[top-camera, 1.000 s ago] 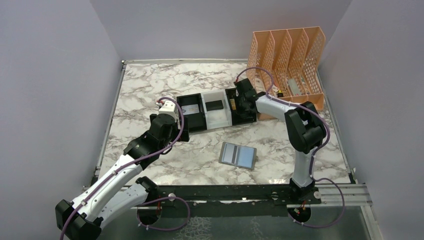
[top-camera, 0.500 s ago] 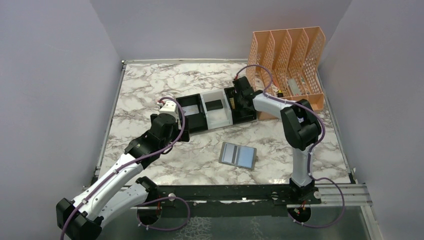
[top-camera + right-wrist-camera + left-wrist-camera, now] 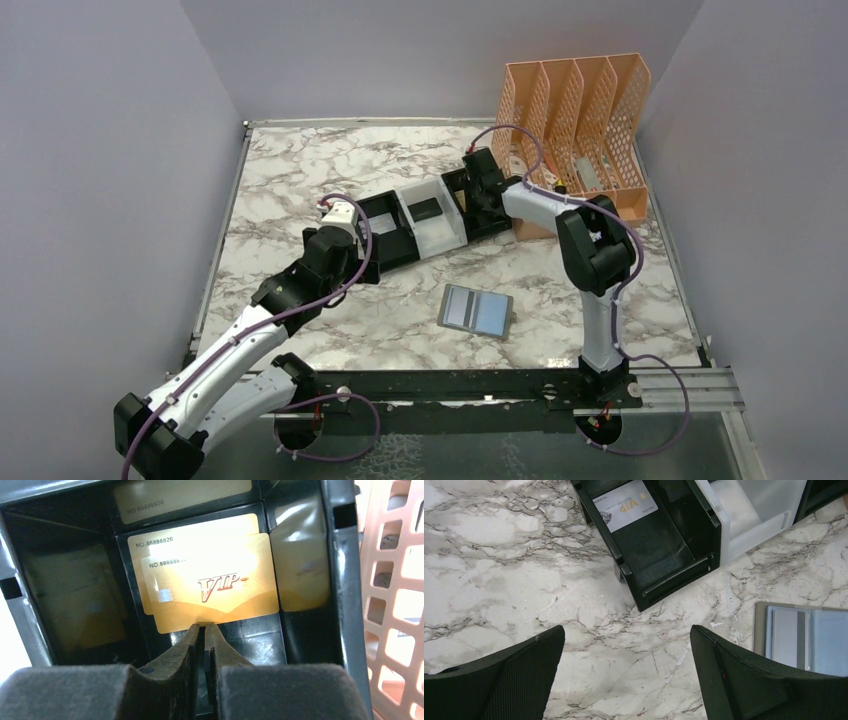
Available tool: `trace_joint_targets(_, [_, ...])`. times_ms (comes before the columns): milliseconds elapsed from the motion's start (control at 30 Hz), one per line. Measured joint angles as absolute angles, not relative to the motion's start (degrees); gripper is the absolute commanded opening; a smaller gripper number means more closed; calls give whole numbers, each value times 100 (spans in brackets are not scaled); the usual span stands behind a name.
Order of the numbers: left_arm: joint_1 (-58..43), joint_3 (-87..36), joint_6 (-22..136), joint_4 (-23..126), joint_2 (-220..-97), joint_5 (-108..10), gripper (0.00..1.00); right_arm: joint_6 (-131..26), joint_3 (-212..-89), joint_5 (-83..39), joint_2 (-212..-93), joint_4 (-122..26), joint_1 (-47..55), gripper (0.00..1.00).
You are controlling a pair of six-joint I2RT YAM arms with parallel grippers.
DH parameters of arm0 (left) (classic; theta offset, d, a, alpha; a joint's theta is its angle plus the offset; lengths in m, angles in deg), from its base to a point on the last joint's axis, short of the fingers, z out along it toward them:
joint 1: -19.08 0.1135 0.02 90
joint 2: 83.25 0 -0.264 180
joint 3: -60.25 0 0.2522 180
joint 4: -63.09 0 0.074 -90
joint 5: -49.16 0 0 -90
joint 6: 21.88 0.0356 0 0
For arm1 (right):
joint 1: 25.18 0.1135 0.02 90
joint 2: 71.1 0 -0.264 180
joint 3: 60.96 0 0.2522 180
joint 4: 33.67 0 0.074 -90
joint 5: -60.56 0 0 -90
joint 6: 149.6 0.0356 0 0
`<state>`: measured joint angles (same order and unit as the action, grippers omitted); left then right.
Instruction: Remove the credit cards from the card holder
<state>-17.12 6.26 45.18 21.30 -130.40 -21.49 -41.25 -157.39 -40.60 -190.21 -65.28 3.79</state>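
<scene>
- The card holder (image 3: 475, 310) lies open on the desk (image 3: 290, 170), in front of the tray (image 3: 676, 580); its left panel still holds a pale card, and only the right one looks bare.
- The other credit cards sit in the tray: two gold cards (image 3: 215, 587) in its right end compartment, and a pale card (image 3: 625, 504) in its left.
- The right claw (image 3: 205, 626) is pinched on the near edge of the top gold card. The left claw (image 3: 626, 632) gapes over the desk before the tray.
- The task isn't done yet: a card is still to be taken out of the holder.
</scene>
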Motion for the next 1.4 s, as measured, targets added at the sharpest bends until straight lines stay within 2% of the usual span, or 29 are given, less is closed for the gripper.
trace_joint_targets(567, [-1712,626,4387,2125,-13451,-2201,99,-4233,-16130,-3929,-19276,-6480,371,14])
trace_joint_targets(1033, [-1695,554,3371,2750,-15233,-2184,99,-4451,-16264,-3903,-19421,-6329,368,15])
trace_joint_targets(1167, [-1684,548,3349,3021,-15274,-2175,94,-4515,-16259,-3767,-19388,-6338,358,16])
trace_joint_targets(1400, [-1618,548,3314,3177,-15268,-1827,95,-4528,-15846,-3182,-18935,-6423,358,17])
